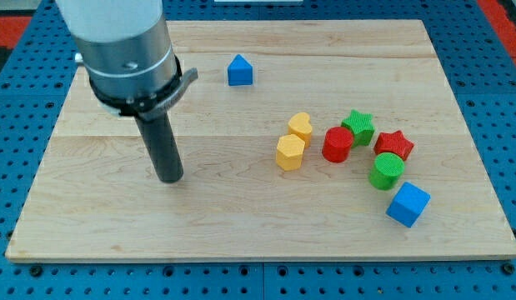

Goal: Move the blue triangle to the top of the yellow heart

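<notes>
Blue triangle [240, 71] sitting light, rigid, push-ready on its left face | yellow heart [301, 126] lying lower right | my tip [170, 178] resting well left, touching nothing.

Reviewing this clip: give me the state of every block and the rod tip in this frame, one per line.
my tip: on the board, touching no block, at the view's left.
blue triangle: alone near the view's top.
yellow heart: against the yellow hexagon.
yellow hexagon: upright.
red cylinder: beside the green star.
green star: upright.
red star: above the green cylinder.
green cylinder: upright.
blue cube: lowest block.
</notes>
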Available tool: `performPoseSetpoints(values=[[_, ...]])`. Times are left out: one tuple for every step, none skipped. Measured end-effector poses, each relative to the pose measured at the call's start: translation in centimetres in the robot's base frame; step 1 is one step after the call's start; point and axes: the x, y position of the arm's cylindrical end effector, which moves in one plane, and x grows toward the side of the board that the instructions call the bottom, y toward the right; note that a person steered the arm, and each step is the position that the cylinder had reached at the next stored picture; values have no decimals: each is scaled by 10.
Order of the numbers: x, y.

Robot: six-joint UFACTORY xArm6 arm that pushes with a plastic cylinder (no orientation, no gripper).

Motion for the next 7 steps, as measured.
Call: performPoseSetpoints(values=[[-72, -5], [-139, -10], [-198, 8], [-195, 72], [-154, 122], [-116, 148], [-146, 143]])
